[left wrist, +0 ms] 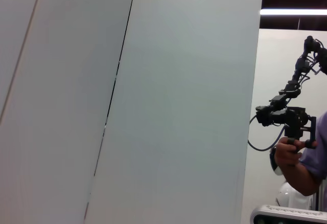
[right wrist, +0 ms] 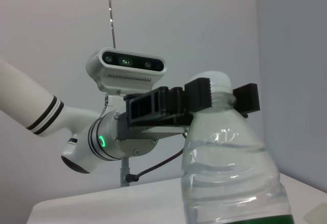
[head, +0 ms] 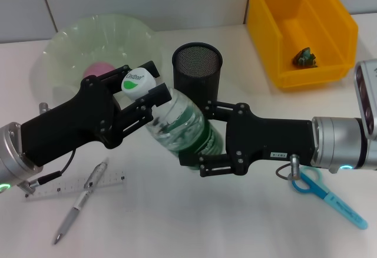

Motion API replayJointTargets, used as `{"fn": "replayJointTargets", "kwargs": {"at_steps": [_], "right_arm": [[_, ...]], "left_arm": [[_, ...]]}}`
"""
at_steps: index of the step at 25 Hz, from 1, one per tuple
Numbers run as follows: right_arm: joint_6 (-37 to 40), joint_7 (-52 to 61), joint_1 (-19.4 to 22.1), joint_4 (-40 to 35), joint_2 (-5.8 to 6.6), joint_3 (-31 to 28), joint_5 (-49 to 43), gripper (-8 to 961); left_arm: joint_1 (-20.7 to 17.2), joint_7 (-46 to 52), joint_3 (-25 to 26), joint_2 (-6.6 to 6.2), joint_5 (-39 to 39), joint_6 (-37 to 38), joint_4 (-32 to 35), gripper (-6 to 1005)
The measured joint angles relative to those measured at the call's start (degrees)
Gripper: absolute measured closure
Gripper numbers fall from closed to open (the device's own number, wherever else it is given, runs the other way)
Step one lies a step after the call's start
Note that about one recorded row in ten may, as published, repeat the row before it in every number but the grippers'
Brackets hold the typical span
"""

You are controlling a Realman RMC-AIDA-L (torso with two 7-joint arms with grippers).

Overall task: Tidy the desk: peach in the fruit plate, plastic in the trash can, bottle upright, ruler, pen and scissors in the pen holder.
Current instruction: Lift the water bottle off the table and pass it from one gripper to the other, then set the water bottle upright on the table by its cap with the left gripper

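A clear water bottle (head: pixel 177 122) with a white cap hangs tilted above the desk, cap toward the left. My left gripper (head: pixel 141 85) is shut on its neck just under the cap. My right gripper (head: pixel 197 134) is shut on the bottle's lower body. The right wrist view shows the bottle (right wrist: pixel 230 173) close up with the left gripper (right wrist: pixel 222 96) clamped at the neck. A pink peach (head: pixel 97 69) lies in the green fruit plate (head: pixel 70 40). Crumpled plastic (head: pixel 305 58) lies in the yellow trash can (head: pixel 339 34). Behind the bottle stands the black mesh pen holder (head: pixel 197 63).
A clear ruler (head: pixel 76 184) and a silver pen (head: pixel 79 208) lie on the desk under my left arm. Blue scissors (head: pixel 324 193) lie at the front right under my right arm. The left wrist view shows only a wall and a person far off.
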State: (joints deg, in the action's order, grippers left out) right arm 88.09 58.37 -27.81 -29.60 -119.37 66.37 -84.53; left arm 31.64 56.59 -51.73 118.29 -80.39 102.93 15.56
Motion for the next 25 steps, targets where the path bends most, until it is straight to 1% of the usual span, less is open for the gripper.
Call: {"fn": "replayJointTargets", "kwargs": {"at_steps": [13, 17, 20, 21, 22, 25], "right_arm": [[0.34, 0.54, 0.34, -0.47, 0.02, 0.66, -0.23, 120], [0.46, 0.94, 1.35, -0.61, 0.06, 0.67, -0.16, 120], [1.11, 2.20, 3.37, -1.92, 0.16, 0.31, -0.17, 120], [1.95, 3.21, 5.50, -3.59, 0.18, 0.13, -0.23, 120], [1.95, 3.21, 5.50, -3.59, 0.18, 0.13, -0.23, 120], [3.05, 3.70, 10.24, -7.16, 0.18, -0.58, -0.10, 120]], "left_arm": [[0.01, -0.09, -0.04, 0.01, 0.01, 0.08, 0.12, 549], [0.00, -0.09, 0.13, 0.01, -0.17, -0.01, 0.92, 549], [-0.16, -0.08, 0.17, -0.05, -0.10, -0.06, 1.51, 549], [-0.18, -0.09, 0.18, -0.06, -0.08, -0.10, 1.60, 549], [-0.20, -0.08, 0.17, -0.08, -0.08, -0.17, 1.74, 549], [-0.25, -0.17, 0.17, -0.10, -0.05, -0.51, 2.34, 549]]}}
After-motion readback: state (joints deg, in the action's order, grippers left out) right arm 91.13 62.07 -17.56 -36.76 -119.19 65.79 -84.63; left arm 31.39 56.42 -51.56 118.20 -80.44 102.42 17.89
